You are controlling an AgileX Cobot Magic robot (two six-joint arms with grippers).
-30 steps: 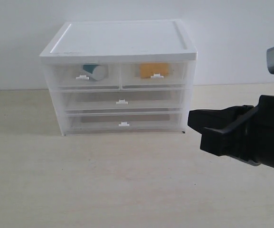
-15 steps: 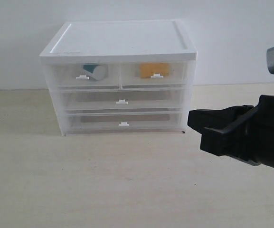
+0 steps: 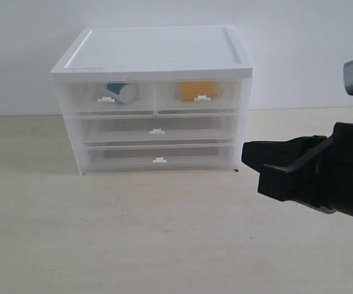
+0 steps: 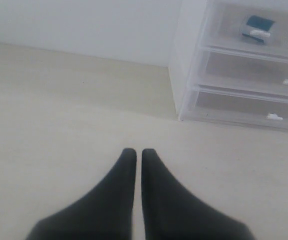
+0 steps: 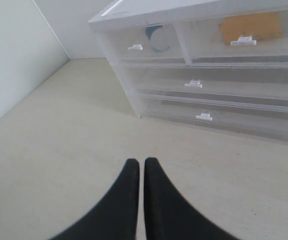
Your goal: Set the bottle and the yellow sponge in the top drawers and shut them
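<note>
The bottle (image 3: pixel 122 93) lies inside the shut top left drawer (image 3: pixel 109 98), its teal label showing through the translucent front; it also shows as the bottle (image 4: pixel 257 26) and the bottle (image 5: pixel 158 37). The yellow sponge (image 3: pixel 199 89) sits in the shut top right drawer (image 3: pixel 199 97), also seen as the sponge (image 5: pixel 251 26). My right gripper (image 3: pixel 245 158) hovers to the right of the cabinet, shut and empty, as in my right gripper (image 5: pixel 141 163). My left gripper (image 4: pixel 136 152) is shut over bare table, away from the cabinet, and is out of the exterior view.
The white-topped cabinet (image 3: pixel 155 49) stands against a white wall, with two full-width lower drawers (image 3: pixel 158 130) shut beneath the top pair. Pale wooden table (image 3: pixel 133 233) spreads in front. A wall (image 5: pixel 14 55) borders the table's side in the right wrist view.
</note>
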